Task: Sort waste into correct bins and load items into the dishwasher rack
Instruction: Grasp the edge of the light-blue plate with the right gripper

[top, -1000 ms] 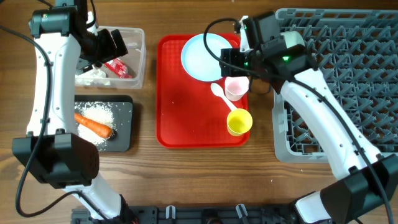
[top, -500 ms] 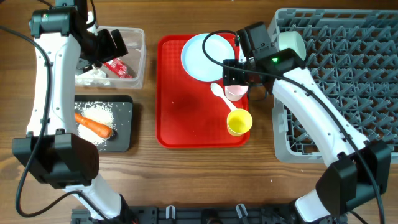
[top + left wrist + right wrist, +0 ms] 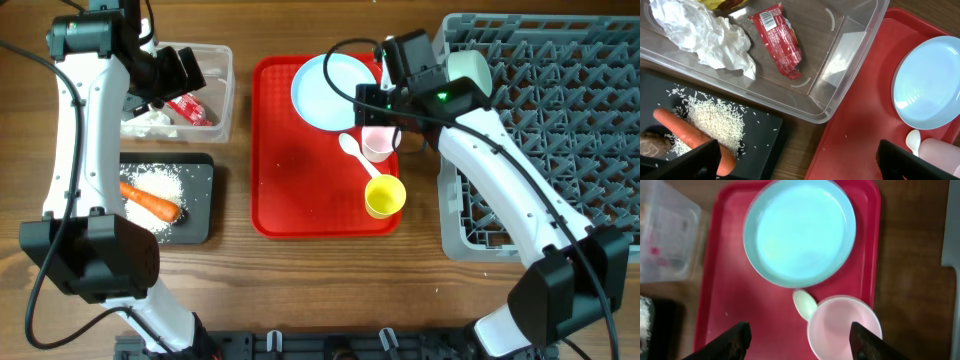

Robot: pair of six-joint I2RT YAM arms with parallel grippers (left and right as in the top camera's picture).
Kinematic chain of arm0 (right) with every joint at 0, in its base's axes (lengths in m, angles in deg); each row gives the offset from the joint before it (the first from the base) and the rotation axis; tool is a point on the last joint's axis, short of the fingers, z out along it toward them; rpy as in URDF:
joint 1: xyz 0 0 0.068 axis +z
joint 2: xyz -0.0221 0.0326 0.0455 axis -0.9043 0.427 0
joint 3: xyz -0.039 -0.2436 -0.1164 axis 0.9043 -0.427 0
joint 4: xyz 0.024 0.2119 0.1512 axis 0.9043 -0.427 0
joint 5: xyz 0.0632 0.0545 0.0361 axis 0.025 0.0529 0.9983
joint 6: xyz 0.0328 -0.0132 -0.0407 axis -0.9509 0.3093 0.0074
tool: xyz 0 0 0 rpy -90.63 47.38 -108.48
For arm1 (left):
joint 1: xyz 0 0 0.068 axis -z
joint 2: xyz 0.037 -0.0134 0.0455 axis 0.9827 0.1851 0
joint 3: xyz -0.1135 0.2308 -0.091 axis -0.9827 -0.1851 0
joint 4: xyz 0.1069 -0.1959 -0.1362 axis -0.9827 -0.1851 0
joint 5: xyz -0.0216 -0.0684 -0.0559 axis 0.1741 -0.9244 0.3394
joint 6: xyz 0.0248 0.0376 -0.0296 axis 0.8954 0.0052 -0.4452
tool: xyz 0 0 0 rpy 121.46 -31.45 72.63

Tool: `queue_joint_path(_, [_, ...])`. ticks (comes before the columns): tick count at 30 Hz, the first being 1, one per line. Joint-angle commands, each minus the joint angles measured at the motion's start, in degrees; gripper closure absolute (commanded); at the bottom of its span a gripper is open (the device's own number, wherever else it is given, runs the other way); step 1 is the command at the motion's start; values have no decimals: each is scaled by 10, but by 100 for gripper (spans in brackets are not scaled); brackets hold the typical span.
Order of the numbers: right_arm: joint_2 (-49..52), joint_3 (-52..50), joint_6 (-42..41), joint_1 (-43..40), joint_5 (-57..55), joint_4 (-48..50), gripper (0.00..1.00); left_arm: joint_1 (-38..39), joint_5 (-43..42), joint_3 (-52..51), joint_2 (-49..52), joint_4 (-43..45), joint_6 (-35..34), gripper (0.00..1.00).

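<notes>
My right gripper (image 3: 380, 112) hangs open and empty over the pink cup (image 3: 379, 143) on the red tray (image 3: 285, 205). In the right wrist view its fingers (image 3: 800, 341) straddle the pink cup (image 3: 842, 327) and the white spoon (image 3: 804, 304), below the pale blue plate (image 3: 800, 230). The yellow cup (image 3: 385, 196) stands nearer the front. My left gripper (image 3: 170, 85) is open and empty above the clear tub (image 3: 218, 110), which holds a red wrapper (image 3: 780, 40) and white tissue (image 3: 705, 35). The black tray (image 3: 200, 205) holds rice (image 3: 715, 120), a carrot (image 3: 690, 132) and a brown lump (image 3: 652, 145).
The grey dishwasher rack (image 3: 560, 130) fills the right side, with a pale bowl (image 3: 470, 70) at its far-left corner. A yellow wrapper (image 3: 722, 4) peeks in at the tub's far end. Bare wood lies between the trays and along the front edge.
My right arm has shifted slightly left over the pink cup, dipping a little. The left arm has not moved.
</notes>
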State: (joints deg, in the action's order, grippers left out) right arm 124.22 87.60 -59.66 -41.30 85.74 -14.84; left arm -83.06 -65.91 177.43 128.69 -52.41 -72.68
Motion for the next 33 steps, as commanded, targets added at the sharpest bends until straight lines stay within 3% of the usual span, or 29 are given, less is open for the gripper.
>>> queue_joint_path(1, [7,46,-7,-16,10,47,35,-3,0,-3,-1,0,-7,0])
queue_joint_path(8, [91,143,9,-82,54,45,38,-3,0,-3,-1,0,-7,0])
queue_joint_path(15, [248,252,35,-102,142,-9,50,-3,0,-3,-1,0,-7,0])
queue_joint_path(23, [344,253,34,-90,124,-10,60,-3,0,-3,-1,0,-7,0])
queue_joint_path(33, [384,253,34,-64,37,-13,61,-3,0,-3,-1,0,-7,0])
